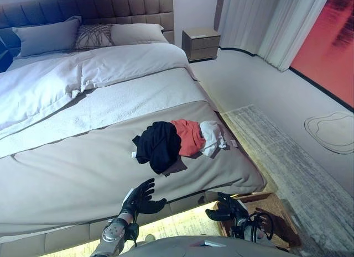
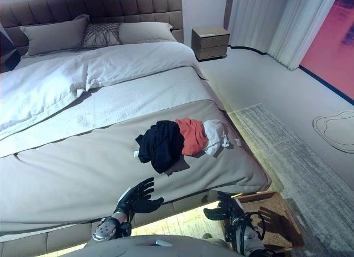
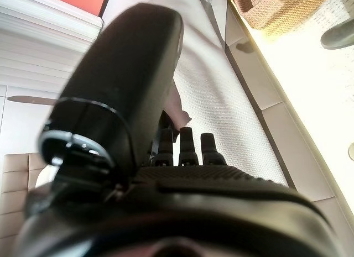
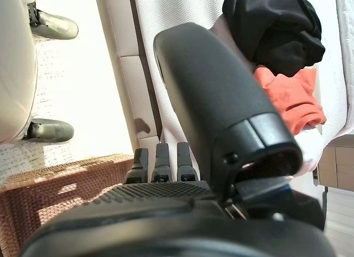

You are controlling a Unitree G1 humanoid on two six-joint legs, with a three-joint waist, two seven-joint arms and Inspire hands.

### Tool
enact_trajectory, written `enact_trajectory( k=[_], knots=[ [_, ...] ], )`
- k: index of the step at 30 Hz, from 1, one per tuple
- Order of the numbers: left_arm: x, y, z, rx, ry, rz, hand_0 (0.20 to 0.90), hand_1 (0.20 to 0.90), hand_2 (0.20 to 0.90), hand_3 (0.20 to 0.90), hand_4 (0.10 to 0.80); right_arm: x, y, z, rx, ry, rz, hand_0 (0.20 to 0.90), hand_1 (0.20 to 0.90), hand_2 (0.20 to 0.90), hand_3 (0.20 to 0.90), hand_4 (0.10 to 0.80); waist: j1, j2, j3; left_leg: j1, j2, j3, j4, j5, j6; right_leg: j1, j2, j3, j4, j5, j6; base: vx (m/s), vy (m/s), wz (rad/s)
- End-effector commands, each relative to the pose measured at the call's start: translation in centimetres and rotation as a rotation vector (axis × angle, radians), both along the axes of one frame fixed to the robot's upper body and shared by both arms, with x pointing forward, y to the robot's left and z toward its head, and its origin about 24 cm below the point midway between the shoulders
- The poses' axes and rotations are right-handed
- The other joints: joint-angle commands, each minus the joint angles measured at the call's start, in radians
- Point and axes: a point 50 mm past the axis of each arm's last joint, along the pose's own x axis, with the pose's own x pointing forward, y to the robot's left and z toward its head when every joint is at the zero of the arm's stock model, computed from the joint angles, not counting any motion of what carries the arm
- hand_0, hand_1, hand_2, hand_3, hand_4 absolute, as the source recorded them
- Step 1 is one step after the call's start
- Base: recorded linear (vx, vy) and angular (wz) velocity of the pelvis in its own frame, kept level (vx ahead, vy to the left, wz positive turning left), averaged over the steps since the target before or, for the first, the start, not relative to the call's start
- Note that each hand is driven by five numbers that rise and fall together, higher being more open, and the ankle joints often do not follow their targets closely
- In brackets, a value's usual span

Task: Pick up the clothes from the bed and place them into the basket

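Note:
Clothes lie in a heap near the foot corner of the bed (image 1: pixel 83 168): a black garment (image 1: pixel 159 145), an orange-red garment (image 1: pixel 188 136) and a white garment (image 1: pixel 212 136). They also show in the right wrist view, black (image 4: pixel 276 25) and orange (image 4: pixel 287 96). A woven basket (image 1: pixel 265 210) stands on the floor by the bed's corner. My left hand (image 1: pixel 141 199) is open over the bed's front edge, short of the black garment. My right hand (image 1: pixel 228 208) is open and empty, over the basket's near rim.
A grey rug (image 1: pixel 287 157) lies along the bed's right side. A nightstand (image 1: pixel 201 43) stands by the headboard, curtains (image 1: pixel 265 25) behind it. Pillows (image 1: pixel 50 36) and a folded-back duvet (image 1: pixel 66 80) cover the bed's far half.

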Motion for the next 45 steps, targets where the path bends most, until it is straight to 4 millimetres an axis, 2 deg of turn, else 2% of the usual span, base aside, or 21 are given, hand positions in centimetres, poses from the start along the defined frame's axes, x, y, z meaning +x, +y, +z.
enact_trajectory(
  k=[1, 17, 23, 26, 30, 32, 35, 36, 37, 38, 39, 40, 41, 43, 45],
  knots=[
    [5.5, -1.3, 2.8, -0.033, -0.230, -0.084, 0.900, 0.900, 0.900, 0.900, 0.800, 5.6, 1.1, 2.2, 0.033, -0.196, 0.015, 0.900, 0.900, 0.900, 0.900, 0.800, 0.007, -0.013, 0.036, 0.076, -0.023, -0.008, 0.007, -0.166, 0.035, 0.037, -0.015, -0.027, 0.010, -0.043, 0.012, 0.000, 0.000, 0.00],
    [5.0, -1.0, 2.4, -0.028, -0.198, -0.060, 0.900, 0.900, 0.900, 0.900, 0.800, 5.4, 0.9, 2.2, -0.013, -0.203, -0.012, 0.900, 0.900, 0.900, 0.900, 0.800, 0.005, -0.008, 0.034, 0.076, -0.025, -0.012, 0.007, -0.166, 0.035, 0.038, -0.016, -0.023, 0.010, -0.043, 0.013, 0.000, 0.000, 0.00],
    [5.1, -1.2, 2.4, -0.019, -0.194, -0.057, 0.900, 0.900, 0.900, 0.900, 0.800, 6.4, 1.3, 2.9, -0.035, -0.273, -0.014, 0.900, 0.900, 0.900, 0.900, 0.800, 0.005, -0.005, 0.038, 0.073, -0.026, -0.014, 0.008, -0.164, 0.035, 0.035, -0.015, -0.023, 0.010, -0.041, 0.012, 0.000, 0.000, 0.00],
    [5.2, -1.2, 2.4, -0.014, -0.192, -0.048, 0.900, 0.900, 0.900, 0.900, 0.800, 7.2, 1.4, 3.7, -0.104, -0.331, 0.027, 0.900, 0.900, 0.900, 0.900, 0.800, 0.004, -0.001, 0.042, 0.071, -0.027, -0.014, 0.009, -0.164, 0.037, 0.032, -0.016, -0.024, 0.014, -0.042, 0.011, 0.000, -0.010, 0.00],
    [5.3, -0.3, 2.4, -0.028, -0.160, 0.026, 0.900, 0.900, 0.900, 0.900, 0.800, 9.4, 1.5, 5.9, -0.220, -0.450, 0.104, 0.900, 0.900, 0.900, 0.900, 0.800, 0.004, -0.002, 0.052, 0.070, -0.025, -0.020, 0.010, -0.164, 0.038, 0.030, -0.012, -0.028, 0.032, -0.055, 0.007, 0.010, -0.079, 0.00],
    [5.1, 0.5, 2.3, -0.034, -0.136, 0.089, 0.900, 0.900, 0.900, 0.900, 0.800, 10.4, 1.4, 7.2, -0.259, -0.505, 0.139, 0.900, 0.900, 0.900, 0.900, 0.800, 0.004, -0.007, 0.059, 0.068, -0.024, -0.027, 0.031, -0.170, 0.041, 0.028, -0.003, -0.017, 0.060, -0.075, -0.003, 0.047, -0.130, 0.01],
    [5.0, 1.5, 2.5, -0.040, -0.151, 0.154, 0.900, 0.900, 0.900, 0.900, 0.800, 11.6, 0.9, 8.7, -0.342, -0.573, 0.197, 0.900, 0.900, 0.900, 0.900, 0.800, 0.015, -0.033, 0.076, 0.016, -0.029, -0.026, 0.211, -0.230, 0.040, 0.011, -0.015, -0.026, 0.105, -0.094, -0.023, 0.008, -0.101, 0.04],
    [4.9, 2.2, 2.8, -0.041, -0.178, 0.193, 0.900, 0.900, 0.900, 0.900, 0.800, 12.5, 0.1, 10.1, -0.408, -0.622, 0.226, 0.900, 0.900, 0.900, 0.900, 0.800, 0.037, -0.046, 0.106, -0.069, -0.042, -0.065, 0.348, -0.220, 0.025, 0.005, -0.020, -0.035, 0.118, -0.087, -0.038, -0.055, -0.037, 0.00],
    [5.1, 2.4, 3.0, -0.054, -0.190, 0.218, 0.900, 0.900, 0.900, 0.900, 0.800, 13.2, -0.3, 11.0, -0.472, -0.661, 0.242, 0.900, 0.900, 0.900, 0.900, 0.800, 0.051, -0.041, 0.127, -0.115, -0.047, -0.091, 0.352, -0.184, 0.013, -0.006, -0.012, -0.029, 0.135, -0.087, -0.040, -0.071, -0.007, 0.00],
    [5.1, 2.5, 3.1, -0.061, -0.191, 0.230, 0.900, 0.900, 0.900, 0.900, 0.800, 13.4, -0.3, 11.3, -0.496, -0.676, 0.252, 0.900, 0.900, 0.900, 0.900, 0.800, 0.055, -0.040, 0.132, -0.123, -0.048, -0.096, 0.349, -0.176, 0.010, -0.009, -0.010, -0.027, 0.140, -0.088, -0.040, -0.113, 0.083, 0.06],
    [5.8, 2.7, 3.4, -0.069, -0.205, 0.239, 0.900, 0.900, 0.900, 0.900, 0.800, 15.1, -0.4, 13.0, -0.602, -0.753, 0.301, 0.900, 0.900, 0.900, 0.900, 0.800, 0.071, -0.035, 0.158, -0.148, -0.036, -0.080, 0.296, -0.170, 0.018, -0.020, -0.014, -0.035, 0.172, -0.107, -0.040, -0.076, 0.093, 0.08],
    [6.2, 2.6, 3.6, -0.050, -0.207, 0.220, 0.900, 0.900, 0.900, 0.900, 0.800, 16.2, -0.6, 14.2, -0.670, -0.794, 0.325, 0.900, 0.900, 0.900, 0.900, 0.800, 0.076, -0.033, 0.161, -0.139, -0.039, -0.089, 0.276, -0.174, 0.026, -0.026, -0.017, -0.044, 0.185, -0.116, -0.041, -0.059, 0.098, 0.02],
    [6.3, 2.6, 3.6, -0.041, -0.205, 0.215, 0.900, 0.900, 0.900, 0.900, 0.800, 16.5, -0.7, 14.6, -0.695, -0.810, 0.334, 0.900, 0.900, 0.900, 0.900, 0.800, 0.077, -0.032, 0.162, -0.135, -0.041, -0.093, 0.269, -0.175, 0.028, -0.027, -0.019, -0.048, 0.188, -0.119, -0.042, 0.014, 0.088, -0.07],
    [6.8, 3.4, 3.9, -0.003, -0.200, 0.229, 0.900, 0.900, 0.900, 0.900, 0.800, 19.4, -1.7, 19.0, -0.852, -0.908, 0.360, 0.900, 0.900, 0.900, 0.900, 0.800, 0.086, -0.028, 0.159, -0.117, -0.043, -0.107, 0.249, -0.175, 0.033, -0.050, -0.028, -0.065, 0.217, -0.122, -0.036, 0.029, 0.074, -0.05],
    [7.5, 4.1, 4.3, -0.002, -0.209, 0.259, 0.900, 0.900, 0.900, 0.900, 0.800, 21.6, -1.7, 22.3, -0.969, -0.957, 0.400, 0.900, 0.900, 0.900, 0.900, 0.800, 0.100, -0.031, 0.165, -0.118, -0.045, -0.116, 0.254, -0.185, 0.035, -0.062, -0.032, -0.072, 0.234, -0.130, -0.034, 0.016, 0.017, 0.22]
  ],
)
